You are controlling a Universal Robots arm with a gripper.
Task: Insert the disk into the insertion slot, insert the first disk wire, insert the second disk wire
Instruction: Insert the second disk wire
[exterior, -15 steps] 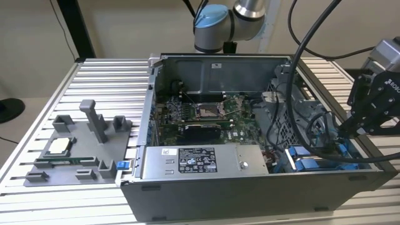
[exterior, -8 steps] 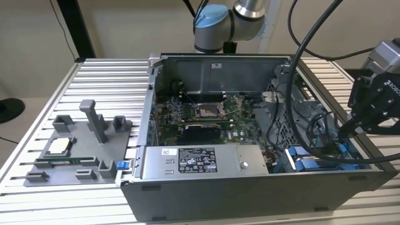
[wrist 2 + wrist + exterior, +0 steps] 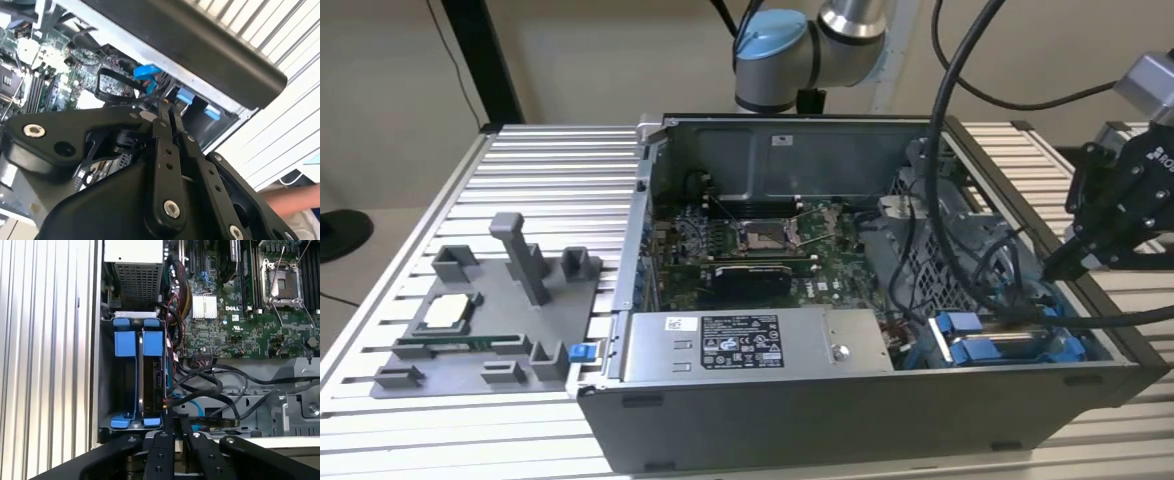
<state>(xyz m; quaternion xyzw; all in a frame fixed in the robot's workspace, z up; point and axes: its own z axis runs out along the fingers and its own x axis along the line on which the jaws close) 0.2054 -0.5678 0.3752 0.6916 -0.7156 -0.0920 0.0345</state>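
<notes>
The disk stands on edge in its blue carrier inside the insertion slot, a grey bay at the case's corner. In the exterior view the disk lies low at the exterior view's right, inside the slot. My gripper hangs just above that corner. In both wrist views the gripper has its fingers drawn together, their tips among black wires and a blue wire beside the disk's end. Whether a wire is pinched between them is hidden.
A grey power supply box with a sticker sits along the case front, beside the motherboard. A perforated cage rises behind the slot. A grey parts fixture lies at the exterior view's left. A person's hand is outside the case.
</notes>
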